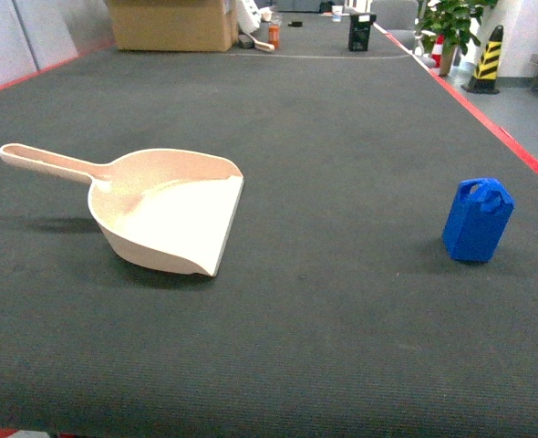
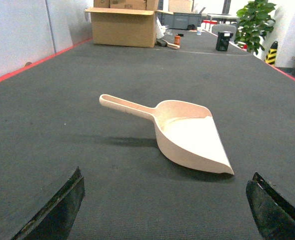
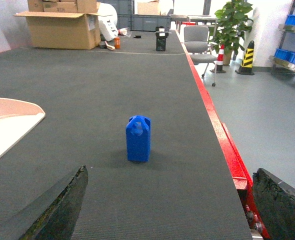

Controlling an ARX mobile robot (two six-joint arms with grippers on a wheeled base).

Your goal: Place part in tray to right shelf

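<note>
The tray, a beige scoop with a long handle pointing left, lies on the dark mat at centre-left. It shows ahead of my left gripper as tray, with nothing between the open black fingers. The part, a small bright blue block, stands upright on the mat at the right, well apart from the tray. In the right wrist view the part stands ahead of my right gripper, which is open and short of it. Neither gripper appears in the head view. The right shelf is at the far right of the right wrist view.
The table's red edge runs close to the right of the part, with floor beyond. At the far end stand a cardboard box and a black container. An office chair and a striped bollard stand off the table.
</note>
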